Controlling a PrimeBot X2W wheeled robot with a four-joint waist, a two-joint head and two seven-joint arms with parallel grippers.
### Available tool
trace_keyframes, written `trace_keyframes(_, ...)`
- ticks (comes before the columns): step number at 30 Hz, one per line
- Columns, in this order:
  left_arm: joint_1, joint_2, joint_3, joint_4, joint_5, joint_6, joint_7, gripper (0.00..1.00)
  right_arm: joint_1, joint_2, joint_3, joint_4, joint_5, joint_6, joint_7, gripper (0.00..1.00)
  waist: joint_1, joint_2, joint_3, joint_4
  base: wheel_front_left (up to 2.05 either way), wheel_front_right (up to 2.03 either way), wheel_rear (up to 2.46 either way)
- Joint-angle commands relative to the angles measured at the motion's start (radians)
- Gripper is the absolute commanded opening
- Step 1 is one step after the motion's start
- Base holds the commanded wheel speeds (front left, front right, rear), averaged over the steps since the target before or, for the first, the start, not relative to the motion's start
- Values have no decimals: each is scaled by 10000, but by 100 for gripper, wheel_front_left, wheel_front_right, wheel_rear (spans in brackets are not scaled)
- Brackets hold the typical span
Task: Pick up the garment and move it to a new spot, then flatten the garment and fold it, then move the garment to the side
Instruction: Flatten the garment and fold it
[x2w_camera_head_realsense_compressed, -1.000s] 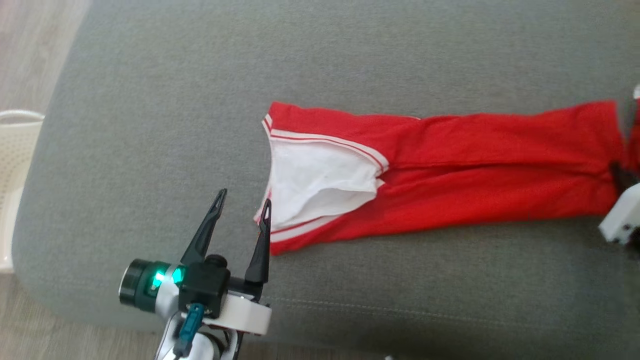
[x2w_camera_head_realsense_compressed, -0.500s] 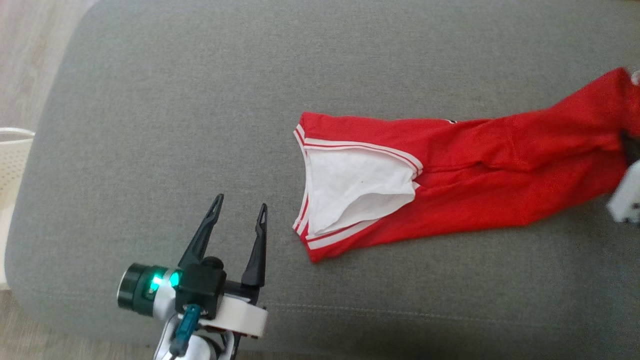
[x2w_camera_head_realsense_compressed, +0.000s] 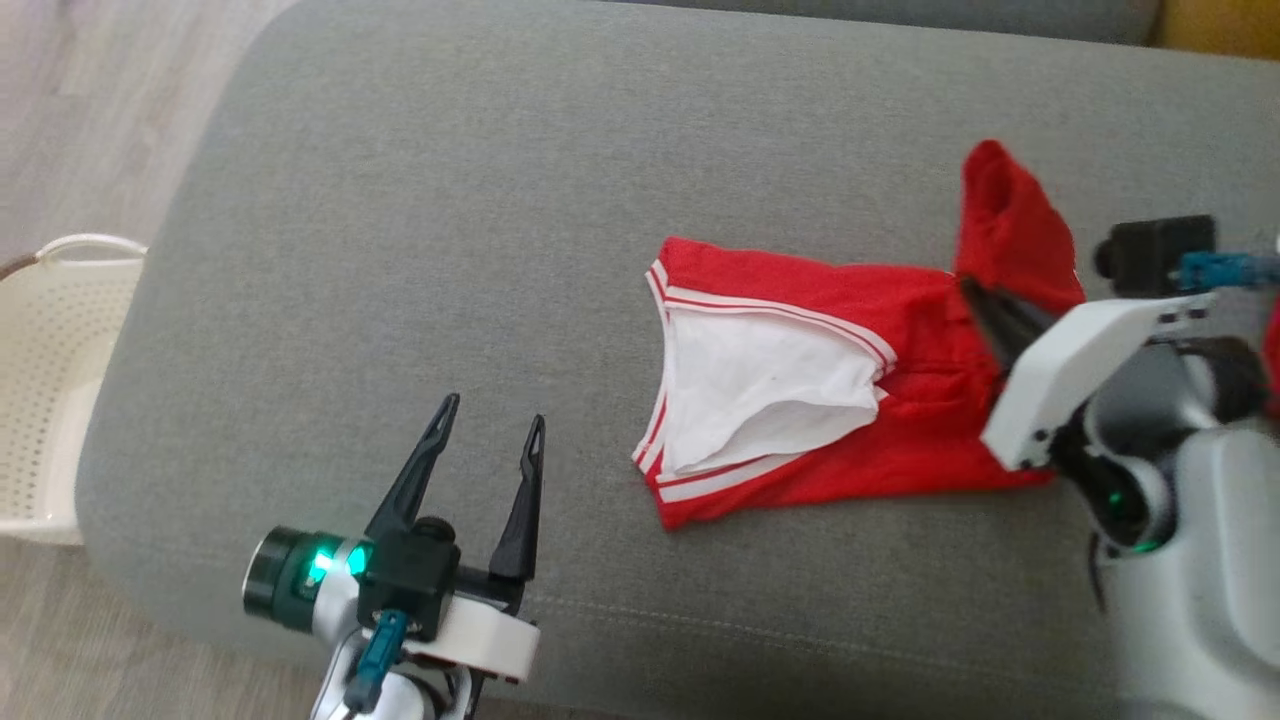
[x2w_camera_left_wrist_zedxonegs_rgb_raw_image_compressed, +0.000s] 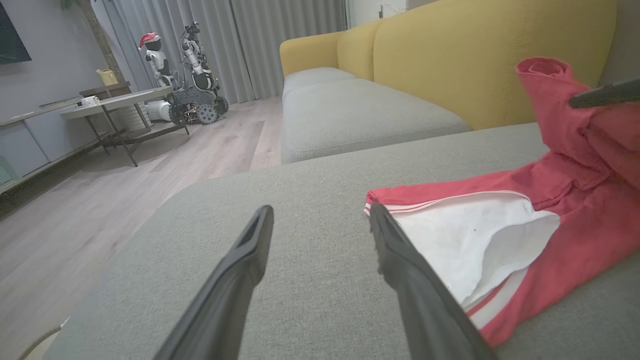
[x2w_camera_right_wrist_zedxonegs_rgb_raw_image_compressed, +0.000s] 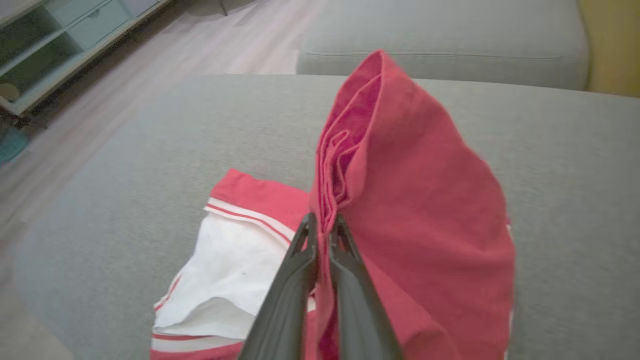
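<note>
Jaws of the right gripper (x2w_camera_right_wrist_zedxonegs_rgb_raw_image_compressed: 322, 220) were pinched tight on the red garment (x2w_camera_right_wrist_zedxonegs_rgb_raw_image_compressed: 425, 200). They held one end of it up off the grey sofa cushion (x2w_camera_right_wrist_zedxonegs_rgb_raw_image_compressed: 150, 150). That end stood up in a bunched fold above the tips.

In the head view the right gripper (x2w_camera_head_realsense_compressed: 972, 290) was at the right side, and the lifted red end rose behind it. The rest of the garment (x2w_camera_head_realsense_compressed: 800, 290) lay flat on the cushion (x2w_camera_head_realsense_compressed: 400, 250), near its middle. The end with the white stripes and the white inside pointed toward the left gripper (x2w_camera_head_realsense_compressed: 493, 412).

The left gripper was wide open and held nothing. It hung over the cushion near the striped end, with a gap between them. In the left wrist view its two dark fingers (x2w_camera_left_wrist_zedxonegs_rgb_raw_image_compressed: 240, 270) were spread far apart.

A white basket (x2w_camera_head_realsense_compressed: 60, 380) stood on the wood floor (x2w_camera_head_realsense_compressed: 100, 100) by the left end of the cushion. A yellow sofa back (x2w_camera_left_wrist_zedxonegs_rgb_raw_image_compressed: 475, 50) rose behind the cushion.
</note>
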Motion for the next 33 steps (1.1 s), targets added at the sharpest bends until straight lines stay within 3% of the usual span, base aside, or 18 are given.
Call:
trace_keyframes(1,-203,12,395,-280,97,-6,-118,100,-63,177,359,-517,176,63,1,0,0,-1,-44,139,0,0,0)
trace_keyframes(11,-99,-171,401,-221,103,-93,-118,100,-110,849,1930,-416,994,63,-12,0,0,-1,-71,557,0,0,0)
trace_keyframes(26,-329,-456,68,466,93,-659,-118,100,-1176,1100,3182,2495,2442,63,-1147,0,0,-1,-101,1299,0,0,0)
trace_keyframes(27,-321,-470,65,507,85,-670,-118,100,-1258,1101,3262,2654,2538,63,-1237,24,0,-1,-99,1322,0,0,0)
trace_keyframes(28,-317,-481,59,543,81,-684,-118,100,-1336,1101,3332,2798,2604,63,-1335,100,0,-1,-98,1339,0,0,0)
trace_keyframes(33,-260,-493,107,629,81,-674,-118,100,-1637,1102,3364,3080,2717,63,-2142,100,0,-1,-157,1261,0,0,0)
